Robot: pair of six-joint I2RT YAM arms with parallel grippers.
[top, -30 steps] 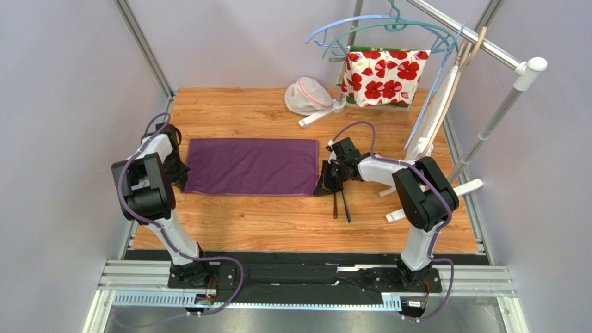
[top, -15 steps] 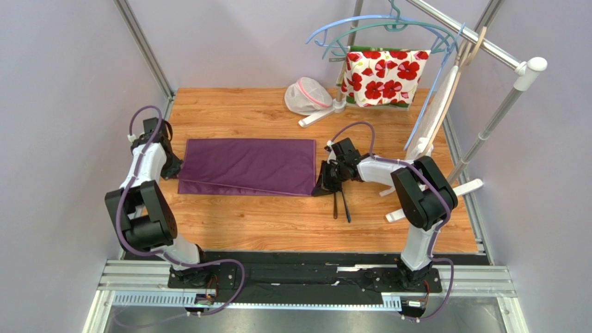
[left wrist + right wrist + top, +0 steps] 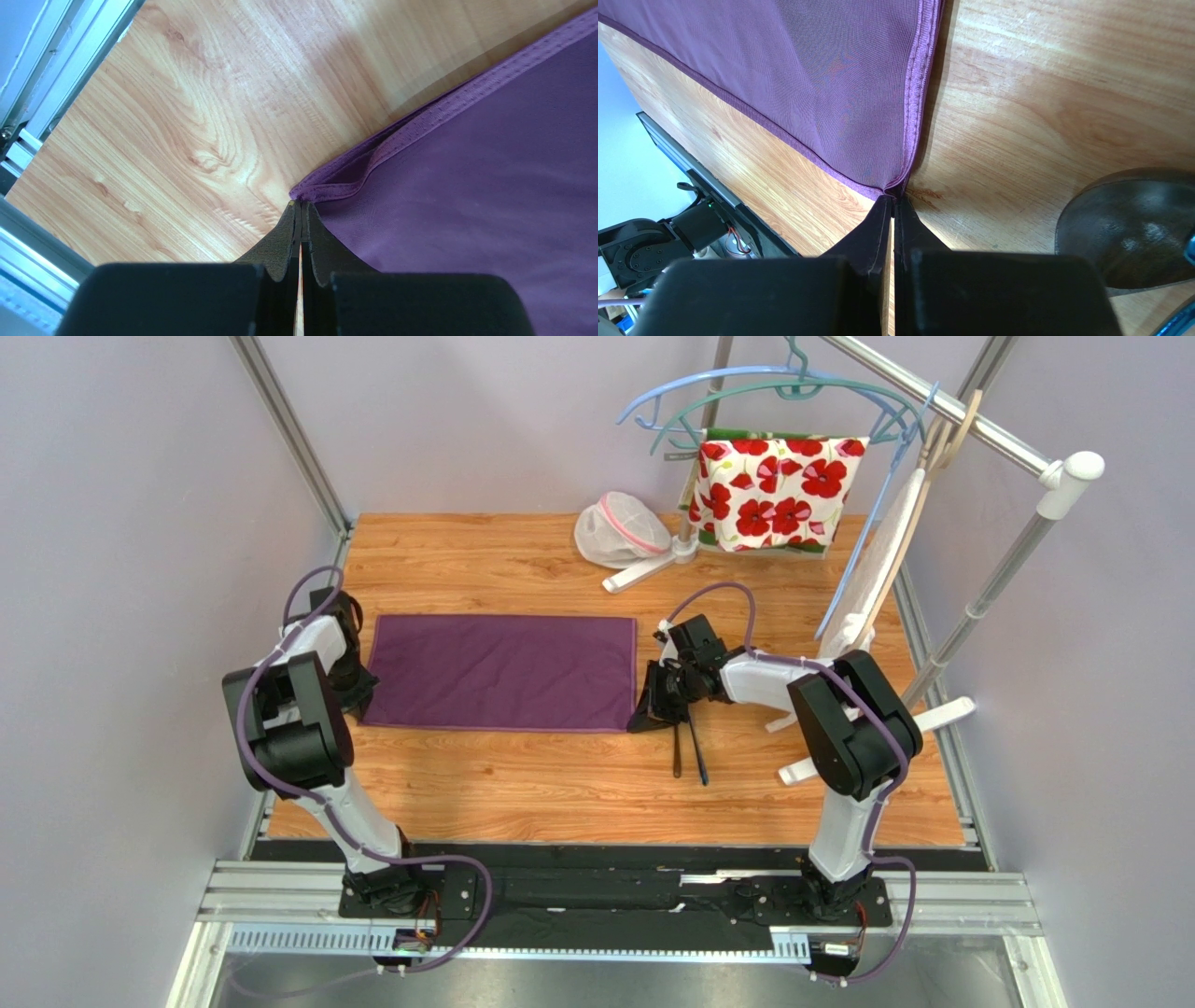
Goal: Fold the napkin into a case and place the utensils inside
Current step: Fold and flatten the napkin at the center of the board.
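We've got left gripper (image 3: 300, 210) and right gripper (image 3: 893, 201) each clamped on a near corner of the napkin (image 3: 505, 672). That stretches it flat, nearer the table (image 3: 561, 798) left edge, ready to fold. The utensils (image 3: 687, 745) sit just right of it.

The top external camera looked down from above and behind the arm bases, taking in the whole table (image 3: 561, 784). The wrist cameras sat close behind the left gripper (image 3: 300, 211) and the right gripper (image 3: 893, 204), looking forward along them. All three views shared the napkin (image 3: 505, 672), one corner lying at each gripper's tips.
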